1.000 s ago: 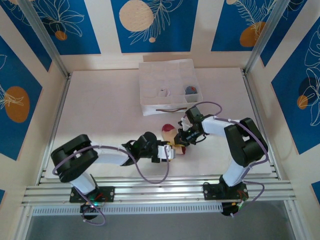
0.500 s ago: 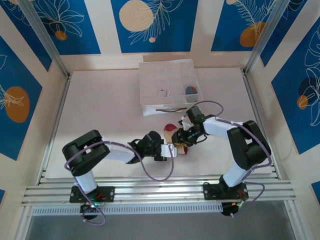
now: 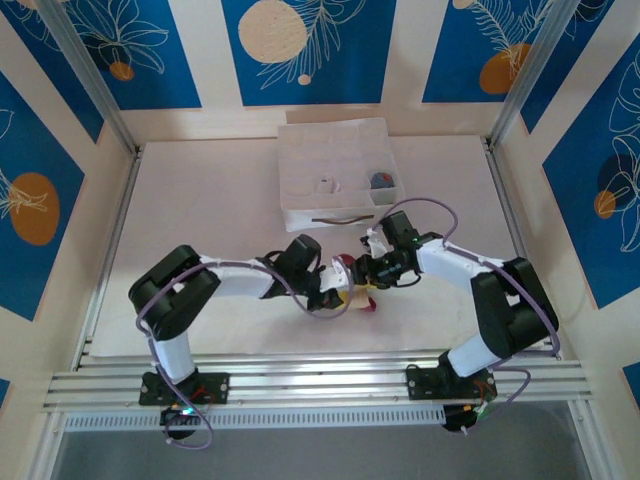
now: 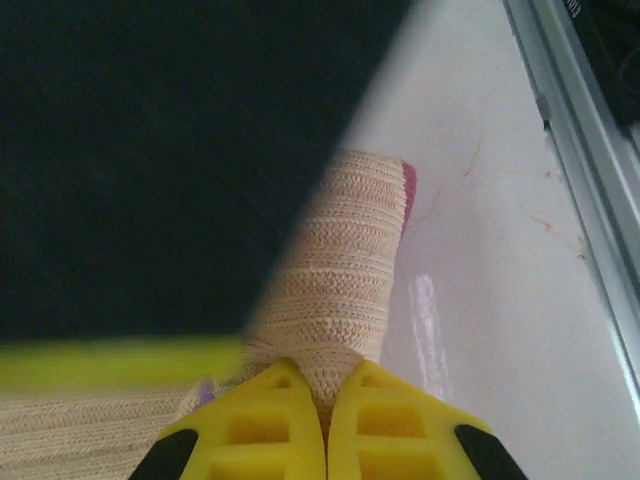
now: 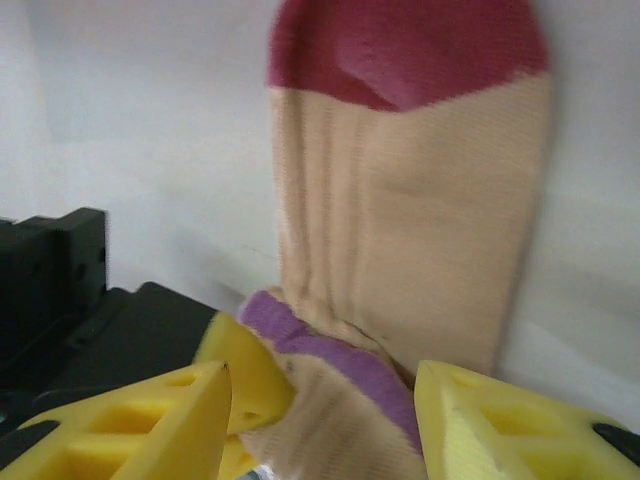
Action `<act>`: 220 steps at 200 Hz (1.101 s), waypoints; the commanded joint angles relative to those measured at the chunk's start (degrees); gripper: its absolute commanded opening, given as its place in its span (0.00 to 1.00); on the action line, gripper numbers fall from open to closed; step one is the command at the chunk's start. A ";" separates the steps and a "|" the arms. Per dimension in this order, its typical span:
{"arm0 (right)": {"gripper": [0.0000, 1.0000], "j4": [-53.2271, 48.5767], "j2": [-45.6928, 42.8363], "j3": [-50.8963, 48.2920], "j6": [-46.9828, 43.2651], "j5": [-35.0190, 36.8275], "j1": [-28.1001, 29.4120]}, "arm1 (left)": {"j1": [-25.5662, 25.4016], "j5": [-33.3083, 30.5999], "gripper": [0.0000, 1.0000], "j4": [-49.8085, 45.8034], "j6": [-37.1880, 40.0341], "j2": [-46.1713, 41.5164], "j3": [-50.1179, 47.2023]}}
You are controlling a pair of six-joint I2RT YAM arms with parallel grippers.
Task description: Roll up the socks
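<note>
A tan sock (image 5: 410, 230) with a maroon toe (image 5: 405, 50) and a purple cuff stripe lies flat on the table in front of the box, its near end partly rolled. My left gripper (image 4: 325, 400) is shut, its yellow fingers pinching a fold of the tan knit (image 4: 345, 260). My right gripper (image 5: 325, 410) is open and straddles the rolled cuff end, one fingertip (image 5: 165, 415) beside the left gripper's finger. In the top view the left gripper (image 3: 345, 297) and right gripper (image 3: 368, 272) meet over the sock (image 3: 343, 264). A white sock (image 3: 327, 185) and a grey sock (image 3: 381, 180) sit in the box.
The white fabric compartment box (image 3: 300, 160) stands at the back centre, just beyond the grippers. Metal rails (image 3: 320, 380) run along the near edge, and frame posts stand at the back corners. The white table (image 3: 200, 220) spreads to the left and right.
My left gripper moved in toward the sock and shut on it. My right gripper opened, letting go of the rolled end, and rose slightly.
</note>
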 commanded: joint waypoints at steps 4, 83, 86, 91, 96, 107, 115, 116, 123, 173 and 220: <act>0.51 3.56 3.11 -2.02 -0.11 -4.81 0.60 | 2.45 5.27 0.00 -8.95 -7.17 3.69 2.72; 0.35 5.10 2.12 -5.13 0.44 -4.72 0.79 | 9.24 5.95 0.00 -13.95 -19.98 11.86 6.93; 0.31 5.00 2.20 -5.04 0.49 -4.44 0.82 | 9.27 5.88 0.00 -13.94 -19.90 11.89 6.88; 0.26 4.45 2.57 -4.86 0.74 -3.82 0.83 | 9.27 5.66 0.00 -13.66 -19.77 11.76 6.80; 0.21 3.73 2.92 -4.60 1.05 -2.90 0.77 | 9.23 5.55 0.00 -13.25 -19.46 11.51 6.57; 0.13 1.21 4.19 -3.44 1.86 -0.36 0.62 | 9.23 5.37 0.02 -11.46 -18.26 10.28 5.48; 0.10 -0.74 5.61 -2.50 2.24 1.01 0.33 | 9.26 5.64 0.10 -9.38 -17.35 8.80 4.12; 0.09 -1.00 5.71 -2.33 2.34 1.10 0.30 | 9.22 5.68 0.11 -9.06 -17.21 8.56 3.96; 0.07 -2.46 7.08 -1.42 2.57 1.77 0.07 | 9.24 6.90 0.14 -7.56 -15.93 7.10 2.97; 0.04 -7.01 11.37 2.22 3.24 3.14 -0.01 | 9.14 6.02 0.30 1.78 -4.47 -8.40 -6.56; 0.01 -9.74 15.34 4.82 2.23 3.93 0.12 | 4.07 -6.35 0.41 6.62 11.05 -13.69 -12.07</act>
